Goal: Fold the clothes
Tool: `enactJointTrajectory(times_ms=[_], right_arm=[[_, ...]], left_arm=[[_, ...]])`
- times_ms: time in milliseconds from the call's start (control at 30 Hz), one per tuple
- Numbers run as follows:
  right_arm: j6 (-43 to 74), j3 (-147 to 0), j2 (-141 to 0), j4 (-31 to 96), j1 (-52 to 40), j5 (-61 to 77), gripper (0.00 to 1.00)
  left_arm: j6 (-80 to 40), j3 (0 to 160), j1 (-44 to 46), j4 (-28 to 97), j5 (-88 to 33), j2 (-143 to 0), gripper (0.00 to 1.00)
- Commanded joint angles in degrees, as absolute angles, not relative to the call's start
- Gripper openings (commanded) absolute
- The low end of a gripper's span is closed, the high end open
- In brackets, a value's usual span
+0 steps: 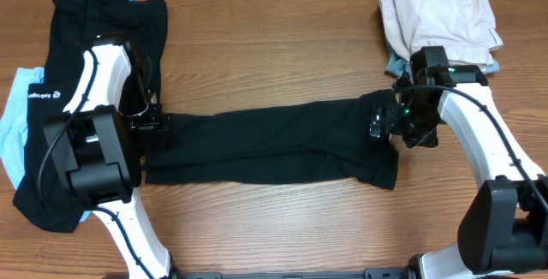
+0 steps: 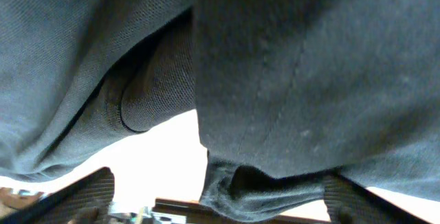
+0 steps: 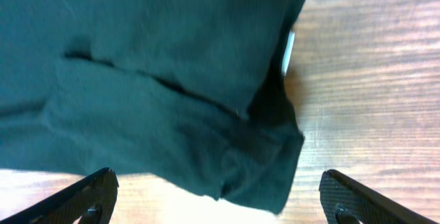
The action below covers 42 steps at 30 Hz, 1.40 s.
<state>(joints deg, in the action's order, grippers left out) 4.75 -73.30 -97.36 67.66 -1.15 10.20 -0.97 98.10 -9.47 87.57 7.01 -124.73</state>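
Observation:
A black T-shirt [image 1: 265,142] lies folded into a long strip across the middle of the table. My left gripper [image 1: 156,125] stands over its left end, open. In the left wrist view the cloth [image 2: 289,80] fills the frame and a fold sags between the wide-apart fingertips [image 2: 93,193]. My right gripper [image 1: 387,125] is over the strip's right end, also open. The right wrist view shows the shirt's corner [image 3: 254,176] lying loose between the spread fingers [image 3: 347,196], with a white tag [image 3: 289,49] at its edge.
At the left lies a heap of clothes: a black one with a small white logo [image 1: 51,56] over a light blue one [image 1: 13,133]. A beige pile [image 1: 441,9] on a grey-blue piece [image 1: 396,62] sits at the back right.

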Motion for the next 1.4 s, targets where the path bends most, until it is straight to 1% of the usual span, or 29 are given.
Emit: enactJointTrajectory(times_ms=[0,133,467,667,767,933,967,1233,1367], right_arm=[[6.09,-72.71,-96.62,65.47,-0.89,10.17,0.97],[6.09,-70.78,-97.82,61.56,-0.89,10.15,0.95],[6.33,-59.70,-98.13,47.18,0.03,11.90,0.77],[10.50,-50.96,-98.13,34.81,0.03,12.78,0.61],[12.82,-48.38,-98.13,30.94,0.03,13.17,0.47],[15.35,-48.27,-98.10,30.24,1.45,13.15,0.09],[15.86,-48.34,-98.10,30.46,2.48,13.26,0.04],[15.92,-49.32,-98.06,35.77,15.64,15.66,0.04],[12.80,-49.36,-98.06,37.19,19.22,18.41,0.04]], left_arm=[[-3.86,98.15,-9.69,86.04,7.44,-123.70,1.00],[-4.91,98.13,-9.67,82.76,6.46,-123.70,1.00],[-4.69,98.13,-9.06,78.22,3.11,-123.70,0.99],[-4.71,98.13,-8.32,76.99,2.92,-123.70,0.99],[-4.71,98.08,-8.21,76.58,2.92,-123.70,1.00],[-4.71,98.08,-8.19,76.60,2.83,-123.70,1.00],[-4.73,98.08,-8.16,76.58,2.68,-123.70,1.00],[-4.54,98.08,-8.16,74.76,-1.19,-123.70,1.00],[-1.15,98.08,-8.05,72.29,-7.68,-123.70,1.00]])
